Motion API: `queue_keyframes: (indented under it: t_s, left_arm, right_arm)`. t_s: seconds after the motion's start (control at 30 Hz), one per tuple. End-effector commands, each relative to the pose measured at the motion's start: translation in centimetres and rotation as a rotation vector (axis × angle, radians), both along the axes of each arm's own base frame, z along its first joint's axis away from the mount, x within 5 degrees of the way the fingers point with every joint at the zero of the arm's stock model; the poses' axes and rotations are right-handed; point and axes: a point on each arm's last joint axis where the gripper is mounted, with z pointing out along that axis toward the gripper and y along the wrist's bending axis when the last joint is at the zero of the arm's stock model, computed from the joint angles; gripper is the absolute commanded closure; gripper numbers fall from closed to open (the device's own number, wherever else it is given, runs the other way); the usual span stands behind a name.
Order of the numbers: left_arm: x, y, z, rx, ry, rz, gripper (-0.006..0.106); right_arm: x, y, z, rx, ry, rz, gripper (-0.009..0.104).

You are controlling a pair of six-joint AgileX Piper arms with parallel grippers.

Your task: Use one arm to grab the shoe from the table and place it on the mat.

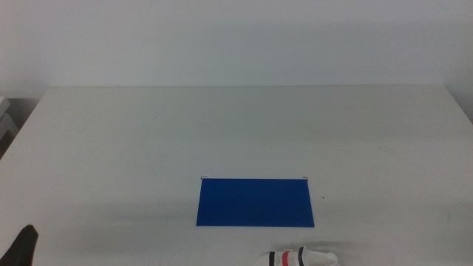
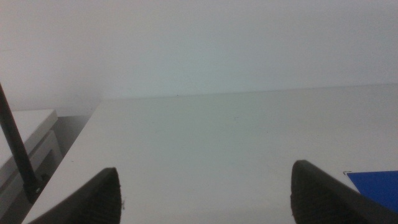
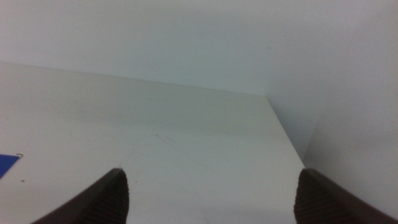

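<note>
The white shoe (image 1: 301, 258) with black and red straps lies at the table's near edge, just in front of the mat's right half; only its upper part shows. The deep-blue mat (image 1: 255, 202) lies flat on the white table (image 1: 236, 133); a corner of it shows in the left wrist view (image 2: 376, 186) and a sliver in the right wrist view (image 3: 6, 163). My left gripper (image 2: 205, 202) is open and empty over the table's left side; a bit of it shows at the middle view's bottom left (image 1: 22, 247). My right gripper (image 3: 211, 199) is open and empty over the right side, out of the middle view.
A white wall stands behind the table's far edge. A pale cabinet (image 2: 25, 140) stands off the table's left side, with a black cable (image 2: 15, 149) in front of it. The table's right edge (image 3: 283, 134) drops off near the wall.
</note>
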Motion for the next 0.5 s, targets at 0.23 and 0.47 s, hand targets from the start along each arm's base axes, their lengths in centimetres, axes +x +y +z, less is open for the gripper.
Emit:
queue_keyframes:
  t_s: [0.23, 0.47]
  left_arm:
    - [-0.1, 0.0, 0.6, -0.018, -0.087, 0.001, 0.007]
    - [-0.1, 0.0, 0.6, -0.018, -0.087, 0.001, 0.007]
  right_arm:
    - [-0.5, 0.1, 4.3, 0.007, -0.173, 0.007, 0.003]
    - [0.7, 0.1, 8.0, 0.007, -0.148, 0.007, 0.003]
